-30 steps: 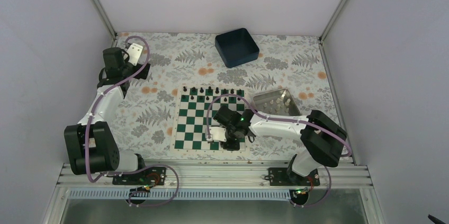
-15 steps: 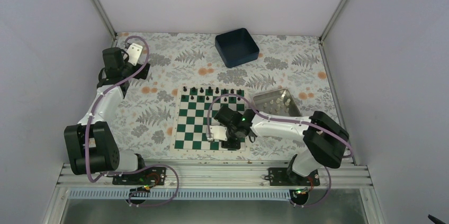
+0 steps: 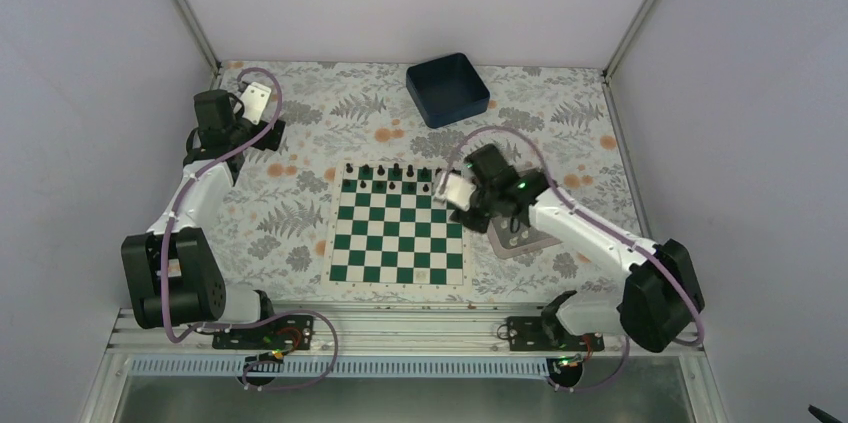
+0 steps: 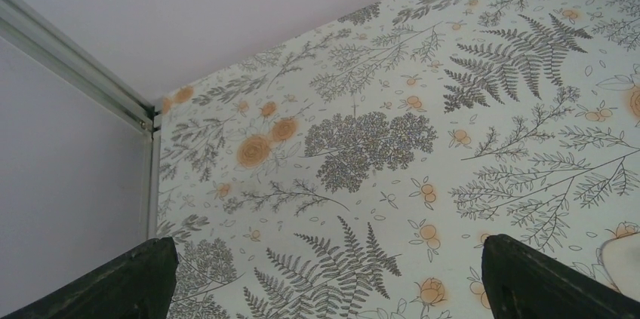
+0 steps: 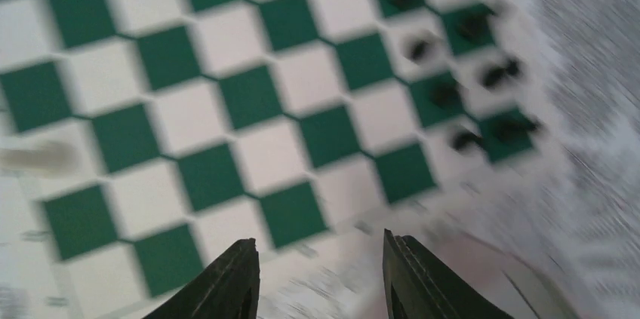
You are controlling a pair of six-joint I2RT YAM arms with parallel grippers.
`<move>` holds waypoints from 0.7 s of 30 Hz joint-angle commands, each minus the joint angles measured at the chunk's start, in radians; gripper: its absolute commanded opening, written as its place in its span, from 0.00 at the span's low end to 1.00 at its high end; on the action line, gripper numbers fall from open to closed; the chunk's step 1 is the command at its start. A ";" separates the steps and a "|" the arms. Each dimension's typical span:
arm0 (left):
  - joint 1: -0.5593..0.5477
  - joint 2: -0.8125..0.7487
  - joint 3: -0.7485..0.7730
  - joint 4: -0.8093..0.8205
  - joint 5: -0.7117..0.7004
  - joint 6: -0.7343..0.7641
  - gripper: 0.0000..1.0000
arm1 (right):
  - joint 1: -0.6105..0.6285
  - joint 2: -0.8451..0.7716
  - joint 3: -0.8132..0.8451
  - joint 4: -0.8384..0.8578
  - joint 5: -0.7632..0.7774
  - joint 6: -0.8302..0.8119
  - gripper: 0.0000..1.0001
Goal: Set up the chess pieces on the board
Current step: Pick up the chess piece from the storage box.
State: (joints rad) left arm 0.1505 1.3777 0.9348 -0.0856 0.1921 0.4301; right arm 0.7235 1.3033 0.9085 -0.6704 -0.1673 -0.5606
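Observation:
The board (image 3: 398, 233) lies mid-table, green and white, with black pieces (image 3: 400, 178) along its far rows. My right gripper (image 3: 472, 208) hovers over the board's right edge, beside the tray. In the right wrist view, which is motion-blurred, my right gripper (image 5: 321, 247) is open with nothing between its fingers (image 5: 226, 281), and the board's border lies below them. A pale smear (image 5: 38, 157) on a near-edge square may be one of the chess pieces; I cannot tell. Far off at the back left, my left gripper (image 3: 268, 133) is open over bare cloth (image 4: 355, 145).
The silver tray (image 3: 512, 243) sits right of the board, mostly hidden under my right arm. A dark blue bin (image 3: 447, 89) stands at the back. Black pieces (image 5: 460, 93) crowd the board's far rows. Frame posts and white walls enclose the floral cloth.
My right gripper has opened, left the board's near row and swung back and to the right, toward the tray. The left arm has not moved.

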 commanded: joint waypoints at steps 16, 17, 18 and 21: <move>0.013 0.006 -0.004 0.027 0.005 -0.007 1.00 | -0.570 0.230 0.045 0.105 -0.029 -0.233 0.42; 0.014 0.005 -0.005 0.027 0.004 -0.006 1.00 | -0.570 0.236 0.050 0.116 -0.030 -0.227 0.41; 0.015 0.005 -0.006 0.027 0.003 -0.005 1.00 | -0.569 0.242 0.057 0.121 -0.031 -0.224 0.41; 0.020 0.003 -0.005 0.027 0.004 -0.003 1.00 | -0.569 0.267 0.081 0.121 -0.031 -0.220 0.41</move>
State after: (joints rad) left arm 0.1593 1.3830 0.9348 -0.0841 0.1921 0.4301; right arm 0.1604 1.5505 0.9333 -0.5949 -0.1719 -0.7692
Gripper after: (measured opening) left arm 0.999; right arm 0.408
